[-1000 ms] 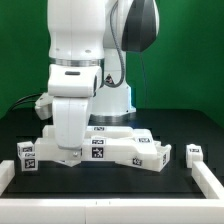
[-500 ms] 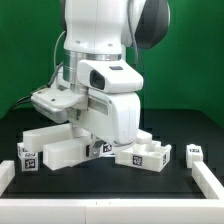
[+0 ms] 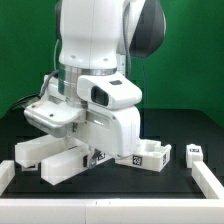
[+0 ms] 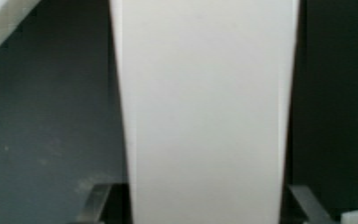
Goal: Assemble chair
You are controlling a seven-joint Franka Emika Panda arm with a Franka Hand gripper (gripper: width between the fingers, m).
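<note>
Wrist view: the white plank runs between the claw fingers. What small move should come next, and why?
Probably keep the claw closed a moment longer, then open it to release the plank. The white plank sits centred between the fingers, which flank both edges and already grip it. The exterior view shows the arm bent low over the table.

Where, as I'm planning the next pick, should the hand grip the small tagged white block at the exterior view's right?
Probably across its two side faces, coming from straight above: the small block stands apart from the other parts on the table, with both sides free.
</note>
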